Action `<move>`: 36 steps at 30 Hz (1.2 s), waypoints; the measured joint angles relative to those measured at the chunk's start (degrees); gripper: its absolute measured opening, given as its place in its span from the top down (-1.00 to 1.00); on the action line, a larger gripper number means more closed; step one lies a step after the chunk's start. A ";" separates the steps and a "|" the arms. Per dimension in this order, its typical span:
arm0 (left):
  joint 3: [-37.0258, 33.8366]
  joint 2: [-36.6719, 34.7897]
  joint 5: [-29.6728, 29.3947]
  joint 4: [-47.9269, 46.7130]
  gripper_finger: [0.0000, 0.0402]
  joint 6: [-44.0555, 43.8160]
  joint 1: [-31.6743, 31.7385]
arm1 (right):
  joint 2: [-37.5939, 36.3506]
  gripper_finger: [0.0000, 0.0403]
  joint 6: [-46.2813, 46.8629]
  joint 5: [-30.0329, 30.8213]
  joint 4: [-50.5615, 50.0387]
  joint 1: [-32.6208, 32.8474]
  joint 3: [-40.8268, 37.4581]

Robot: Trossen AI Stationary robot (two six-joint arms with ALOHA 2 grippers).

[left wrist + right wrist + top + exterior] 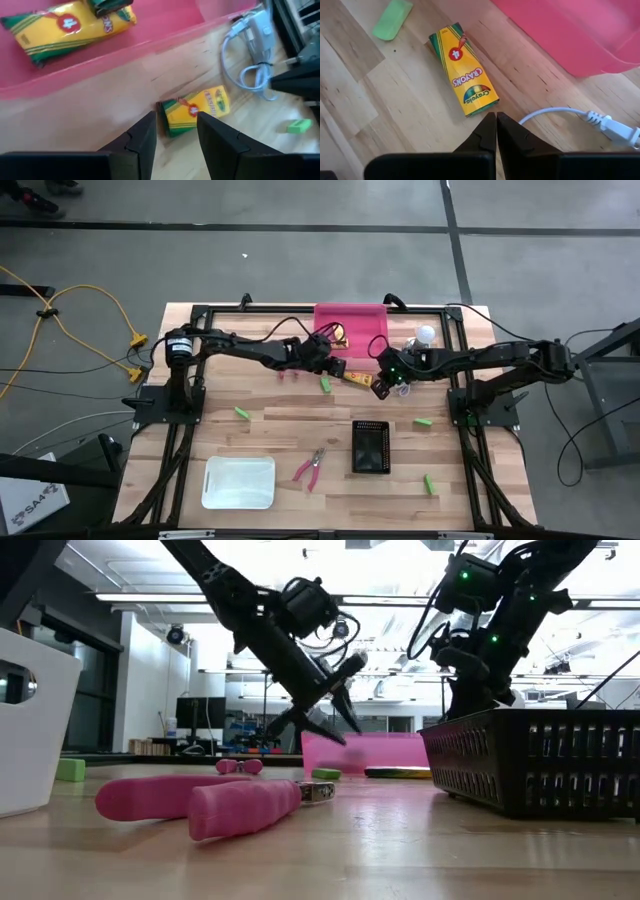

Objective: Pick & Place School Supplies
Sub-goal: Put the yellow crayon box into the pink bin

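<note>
A yellow crayon box (358,378) lies flat on the table in front of the pink bin (350,315). Another crayon box (65,25) lies inside the bin. My left gripper (175,120) is open and hangs above the table's box (195,110), clear of it; the low view shows its fingers (335,725) off the table. My right gripper (496,125) is shut, its tips up above the table near one end of that box (465,70). Pink-handled pliers (310,468) lie near the front, and green blocks (325,383) (241,413) (424,421) are scattered about. My right gripper's shut fingertips (490,122) hang higher than the end of the crayon box (482,105) that faces them, coming slanting down from the table's right. They do not touch it.
A black mesh basket (370,447) and a white tray (239,482) sit toward the near edge. A white bulb (426,333) and its coiled white cable (250,45) lie right of the bin. Another green block (429,482) lies near the right front.
</note>
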 joint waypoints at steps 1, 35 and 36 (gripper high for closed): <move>-0.02 0.67 0.20 0.29 0.32 -0.08 0.00 | 0.02 0.99 0.02 -0.02 -0.02 0.00 0.00; 3.82 7.13 6.41 2.15 0.33 -0.18 0.26 | 0.39 0.99 -0.01 -2.32 1.13 0.09 -0.07; 3.82 7.13 6.41 2.14 0.33 -0.18 0.26 | 0.39 0.99 -0.02 -2.32 1.15 0.11 -0.07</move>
